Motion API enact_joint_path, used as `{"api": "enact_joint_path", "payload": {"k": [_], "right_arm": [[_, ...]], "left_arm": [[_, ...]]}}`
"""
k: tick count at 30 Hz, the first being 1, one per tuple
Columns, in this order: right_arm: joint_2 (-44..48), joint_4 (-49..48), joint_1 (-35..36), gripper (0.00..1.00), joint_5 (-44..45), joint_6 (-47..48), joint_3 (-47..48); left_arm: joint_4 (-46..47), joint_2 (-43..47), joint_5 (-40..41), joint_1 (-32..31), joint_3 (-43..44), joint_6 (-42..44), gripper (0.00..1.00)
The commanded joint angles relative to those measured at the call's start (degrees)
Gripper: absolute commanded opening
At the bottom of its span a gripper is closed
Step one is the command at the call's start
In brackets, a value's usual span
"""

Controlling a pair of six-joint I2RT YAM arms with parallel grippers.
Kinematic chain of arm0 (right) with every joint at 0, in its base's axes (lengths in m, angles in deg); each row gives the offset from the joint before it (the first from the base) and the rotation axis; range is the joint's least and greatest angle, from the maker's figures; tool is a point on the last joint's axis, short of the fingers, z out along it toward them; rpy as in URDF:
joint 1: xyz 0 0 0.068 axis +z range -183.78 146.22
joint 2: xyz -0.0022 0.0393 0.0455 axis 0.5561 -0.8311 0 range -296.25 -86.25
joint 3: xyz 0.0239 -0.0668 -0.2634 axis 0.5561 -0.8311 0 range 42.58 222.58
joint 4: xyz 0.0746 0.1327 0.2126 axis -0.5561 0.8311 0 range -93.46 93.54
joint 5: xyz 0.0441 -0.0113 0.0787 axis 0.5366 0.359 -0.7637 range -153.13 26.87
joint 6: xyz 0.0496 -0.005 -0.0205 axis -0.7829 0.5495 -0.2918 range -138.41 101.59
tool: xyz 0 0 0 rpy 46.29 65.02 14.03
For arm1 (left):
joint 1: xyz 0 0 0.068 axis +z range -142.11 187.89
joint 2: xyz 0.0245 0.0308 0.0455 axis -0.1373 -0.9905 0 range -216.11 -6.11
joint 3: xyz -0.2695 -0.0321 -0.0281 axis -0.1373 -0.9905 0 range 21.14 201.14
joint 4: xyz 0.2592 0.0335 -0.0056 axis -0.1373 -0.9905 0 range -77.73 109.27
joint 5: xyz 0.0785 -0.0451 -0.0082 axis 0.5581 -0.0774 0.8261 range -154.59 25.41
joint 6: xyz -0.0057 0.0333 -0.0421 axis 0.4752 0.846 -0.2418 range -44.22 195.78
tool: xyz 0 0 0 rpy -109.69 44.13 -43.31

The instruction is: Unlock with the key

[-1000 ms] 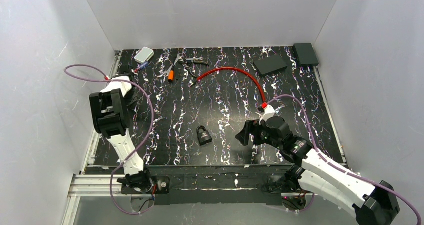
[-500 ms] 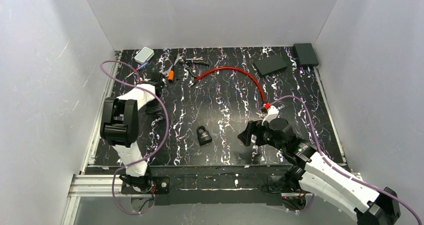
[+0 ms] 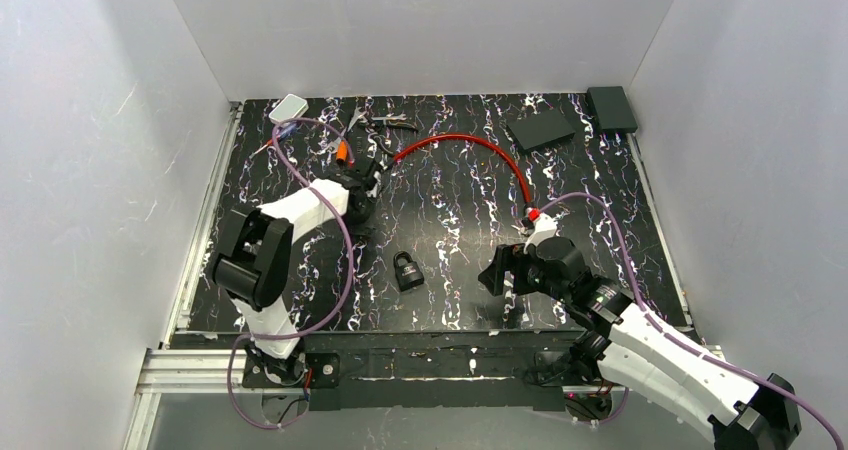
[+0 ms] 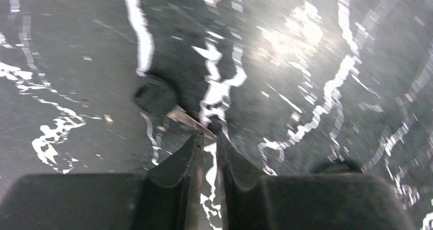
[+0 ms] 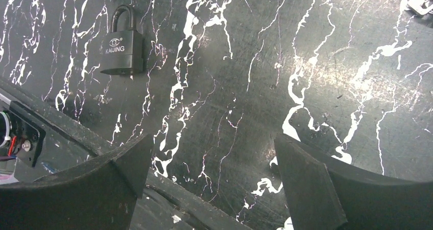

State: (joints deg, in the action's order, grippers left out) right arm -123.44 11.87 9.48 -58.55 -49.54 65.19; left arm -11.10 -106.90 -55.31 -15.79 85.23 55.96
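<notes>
Now, left jaws clenched on key (image 4: 158, 97) mid-table, right jaws agape by table's near edge (image 3: 430, 332), padlock (image 5: 121, 48) between.

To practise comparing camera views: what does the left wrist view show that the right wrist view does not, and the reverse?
Only the left wrist view: the left gripper, jaws shut on the blade of a black-headed key. Only the right wrist view: the right gripper, jaws wide open, and the black KAIJING padlock lying flat, apart from those jaws. Both: the black tabletop veined with white.
</notes>
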Motion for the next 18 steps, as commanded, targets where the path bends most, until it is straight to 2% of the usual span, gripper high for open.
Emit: {"api": "enact_joint_path", "payload": {"k": [1,8,11,15,16,17,18], "right_arm": [[-1.3,-1.0,0.2,0.97,0.2,1.0,3.4],[-6.8,-2.5,0.2,0.96,-3.2,3.1,6.9],[-10.2,-3.7,0.2,0.95,-5.1,3.7,9.1],[-15.7,-5.6,0.4,0.94,-7.8,4.6,12.2],[-17.2,-5.6,0.4,0.94,-7.7,5.1,13.0],[-18.6,-5.6,0.5,0.93,-7.5,5.6,13.9],[-20.2,-5.8,0.5,0.93,-7.1,5.9,14.6]], "left_arm": [[-3.4,6.2,-3.4,-5.2,1.0,6.7,0.18],[-9.7,13.5,1.2,-7.9,4.4,13.7,0.30],[-9.8,18.5,4.3,-7.9,3.8,16.2,0.41],[-6.0,25.6,17.2,-7.7,-0.7,17.6,0.64],[-4.2,27.0,22.3,-7.6,-2.6,16.4,0.75],[-2.5,28.9,26.7,-7.4,-4.6,13.9,0.92],[-1.3,30.3,27.9,-7.1,-6.4,12.6,0.96]]}}
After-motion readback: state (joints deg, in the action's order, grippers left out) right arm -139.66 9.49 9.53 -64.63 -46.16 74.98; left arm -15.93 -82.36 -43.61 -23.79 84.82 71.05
